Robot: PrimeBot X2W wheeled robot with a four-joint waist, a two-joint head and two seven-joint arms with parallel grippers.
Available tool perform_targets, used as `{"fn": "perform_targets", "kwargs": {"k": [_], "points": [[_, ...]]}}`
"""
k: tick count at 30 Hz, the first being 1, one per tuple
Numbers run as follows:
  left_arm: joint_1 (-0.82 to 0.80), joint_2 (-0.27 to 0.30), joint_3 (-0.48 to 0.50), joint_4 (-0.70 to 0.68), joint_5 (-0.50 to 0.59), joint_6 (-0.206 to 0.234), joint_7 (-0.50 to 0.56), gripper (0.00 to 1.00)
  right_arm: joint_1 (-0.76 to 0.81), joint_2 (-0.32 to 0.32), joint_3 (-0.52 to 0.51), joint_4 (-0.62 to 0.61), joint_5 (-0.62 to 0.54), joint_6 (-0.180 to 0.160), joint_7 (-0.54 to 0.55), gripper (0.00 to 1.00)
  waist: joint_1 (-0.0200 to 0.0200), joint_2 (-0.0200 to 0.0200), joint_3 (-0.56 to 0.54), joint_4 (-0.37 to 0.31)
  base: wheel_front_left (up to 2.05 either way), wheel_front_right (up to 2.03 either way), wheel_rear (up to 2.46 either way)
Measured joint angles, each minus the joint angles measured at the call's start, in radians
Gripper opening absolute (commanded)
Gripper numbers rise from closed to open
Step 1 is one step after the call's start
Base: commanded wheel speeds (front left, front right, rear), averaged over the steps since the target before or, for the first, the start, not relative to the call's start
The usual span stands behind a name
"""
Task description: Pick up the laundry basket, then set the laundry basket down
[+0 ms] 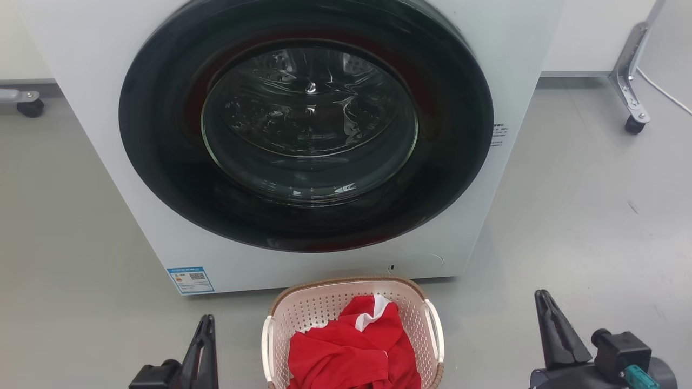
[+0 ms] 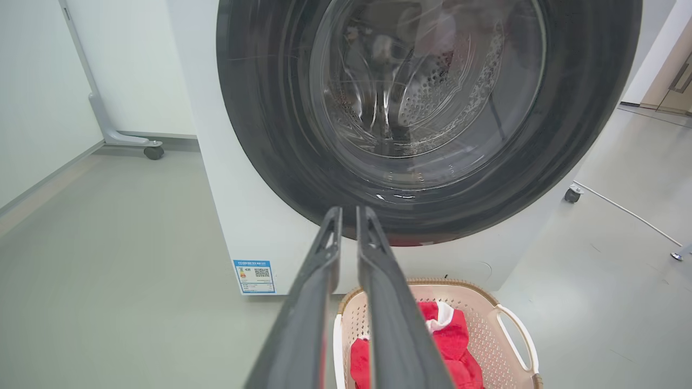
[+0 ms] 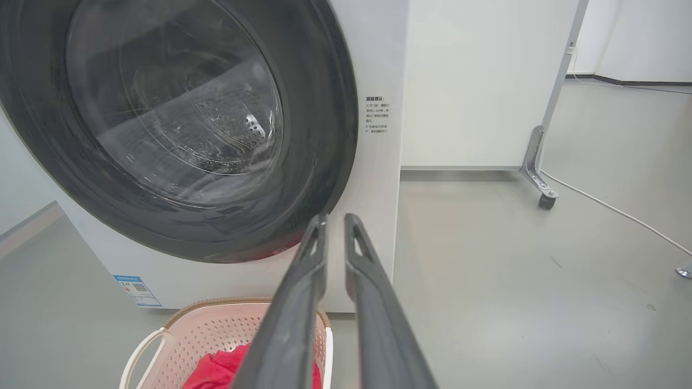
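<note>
Basket place: the basket (image 1: 316,308) stands on the floor (image 1: 567,227) just before the washer (image 1: 97,119), low in the head view, with a red cloth (image 1: 351,354) inside.
Basket to fingers: it lies between the two grippers, inward of each and below their tips.
Left gripper (image 1: 205,323): fingers drawn close with only a thin slit between them, gripping nothing; pointing at the washer, just left of the basket.
Right gripper (image 1: 543,300): the same thin slit, nothing held; it stands farther out from the basket.
Handles: the left handle (image 1: 266,346) faces the left gripper and the right handle (image 1: 436,335) faces the right one, both upright on the side walls.
Long axis: cannot tell, as the near end is cut off by the picture's edge.
Nearer arm: the left, judging from the head view.
Coming move: likely each gripper must spread, drop and swing inward to its own handle; the right has more ground to cover.
</note>
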State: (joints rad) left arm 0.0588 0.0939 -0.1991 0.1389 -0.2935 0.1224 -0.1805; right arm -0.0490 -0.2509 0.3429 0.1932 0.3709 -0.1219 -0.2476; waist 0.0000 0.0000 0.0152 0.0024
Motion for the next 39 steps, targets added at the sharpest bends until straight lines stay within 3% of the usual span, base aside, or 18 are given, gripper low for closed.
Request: {"fn": "perform_targets", "kwargs": {"k": [6, 39], "points": [[0.001, -0.001, 0.019, 0.010, -0.036, -0.012, 0.013, 0.00, 0.002, 0.011, -0.031, 0.005, 0.044, 0.011, 0.014, 0.00, 0.0000, 0.0000, -0.001, 0.000, 0.00, 0.00, 0.00], [-0.036, -0.019, 0.120, 0.062, -0.511, -0.096, 0.123, 0.00, -0.005, 0.082, -0.191, 0.041, 0.479, 0.091, 0.150, 0.00, 0.0000, 0.0000, -0.006, -0.001, 0.00, 0.00, 0.00]]}}
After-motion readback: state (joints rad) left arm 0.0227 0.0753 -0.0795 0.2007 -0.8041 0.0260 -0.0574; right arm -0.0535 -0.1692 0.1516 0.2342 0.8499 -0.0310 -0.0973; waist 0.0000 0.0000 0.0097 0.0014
